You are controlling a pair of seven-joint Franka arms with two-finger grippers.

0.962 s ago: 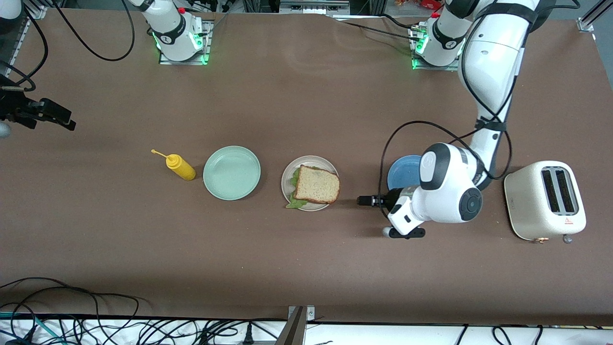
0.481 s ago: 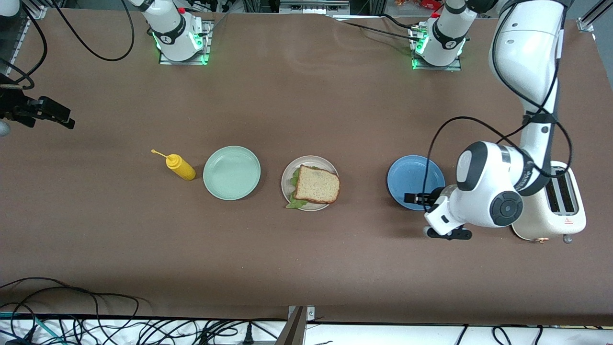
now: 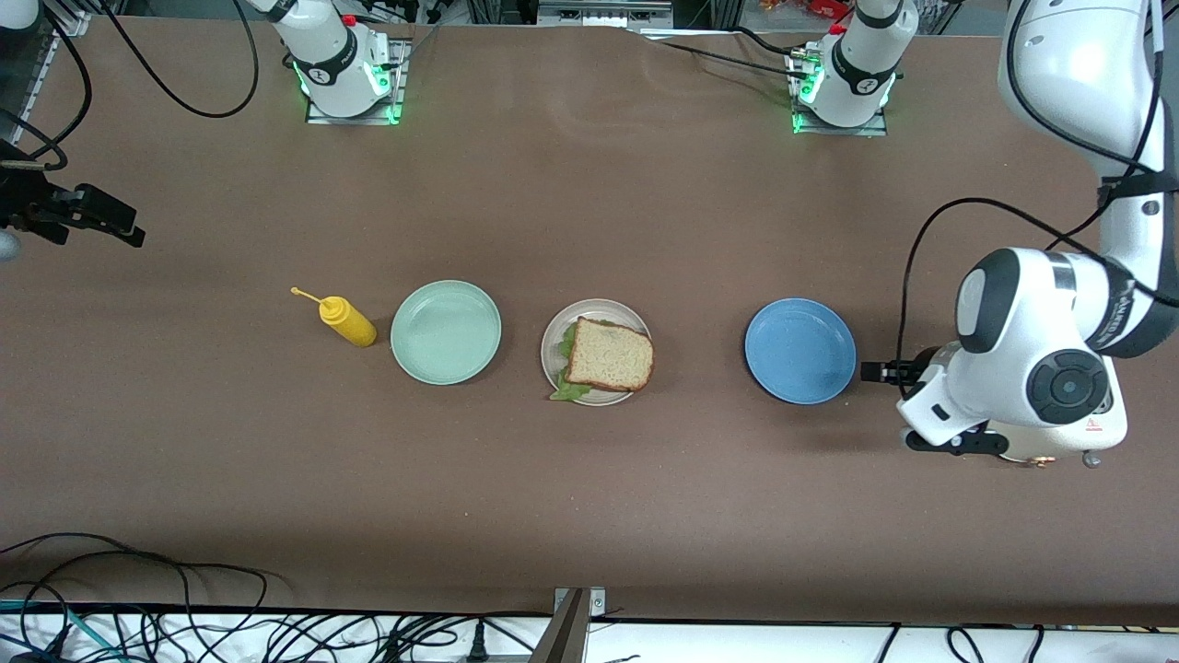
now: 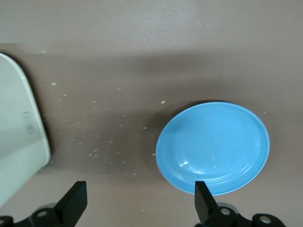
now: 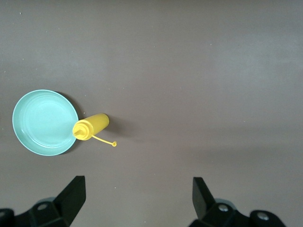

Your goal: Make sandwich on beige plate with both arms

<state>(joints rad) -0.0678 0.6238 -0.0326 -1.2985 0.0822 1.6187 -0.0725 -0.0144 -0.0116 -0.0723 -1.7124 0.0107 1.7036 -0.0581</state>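
A finished sandwich (image 3: 608, 355) sits on the beige plate (image 3: 553, 354) mid-table, so the work looks done. The left gripper (image 3: 870, 372), fingers spread and empty, hangs between the blue plate (image 3: 799, 350) and toaster (image 3: 1101, 431). The right gripper (image 3: 110, 221) waits, spread and empty, by the table edge at the right arm's end.

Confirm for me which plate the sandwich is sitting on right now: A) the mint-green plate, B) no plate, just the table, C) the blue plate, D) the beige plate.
D: the sandwich rests on the beige plate, which lies between the mint-green plate and the blue plate; both of those hold nothing.
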